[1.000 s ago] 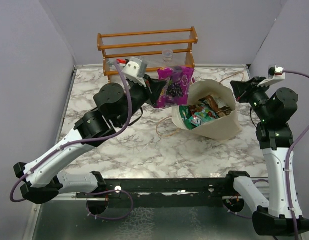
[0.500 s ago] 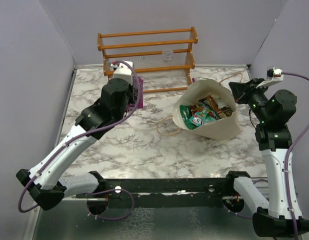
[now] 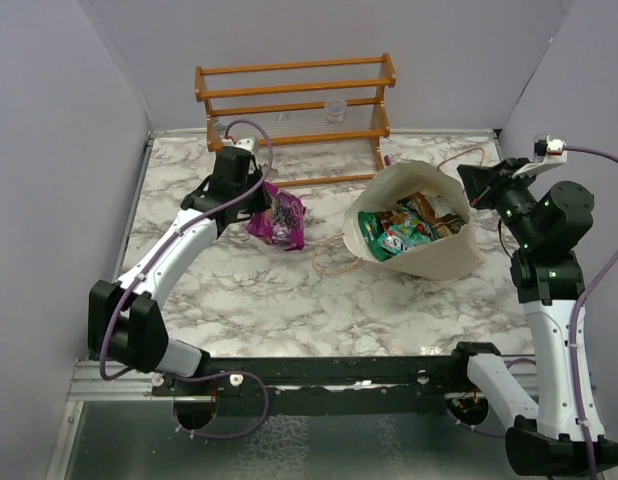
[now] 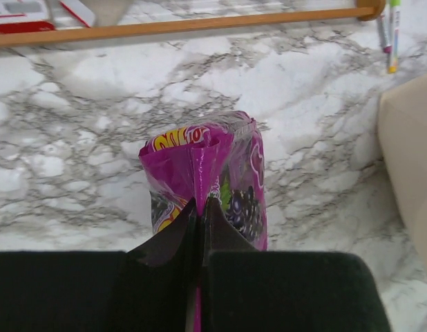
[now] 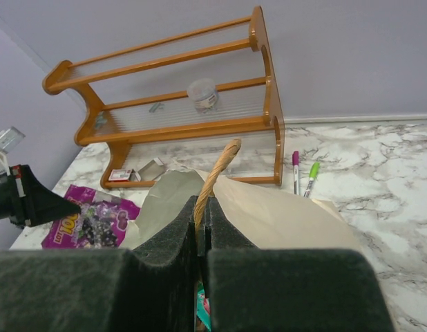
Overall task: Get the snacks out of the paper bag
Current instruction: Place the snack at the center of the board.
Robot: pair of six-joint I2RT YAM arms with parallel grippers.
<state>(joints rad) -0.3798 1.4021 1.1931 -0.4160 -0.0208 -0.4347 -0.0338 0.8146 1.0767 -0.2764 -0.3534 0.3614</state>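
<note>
The cream paper bag (image 3: 434, 255) stands open at the right of the table, with several snacks (image 3: 404, 225) showing inside in green, red and brown. My right gripper (image 3: 471, 181) is at the bag's far right rim, shut on its tan handle (image 5: 220, 162), which rises between the fingers of the right gripper (image 5: 202, 200); the bag wall (image 5: 289, 214) lies below. A purple snack packet (image 3: 280, 218) is held above the marble left of the bag. My left gripper (image 3: 255, 203) is shut on its top edge. In the left wrist view the packet (image 4: 224, 169) hangs from the closed left gripper (image 4: 200, 205).
A wooden slatted rack (image 3: 289, 100) stands along the back wall with a small clear cup (image 3: 335, 108) on it. Two pens (image 5: 304, 174) lie by the rack's right foot. The bag's other handle loop (image 3: 329, 258) trails on the table. A small red-white box (image 5: 119, 175) sits under the rack.
My left arm has carried the purple packet away from the bag, leftward and down, and still holds it above the marble. The right arm has stayed put on the handle.
</note>
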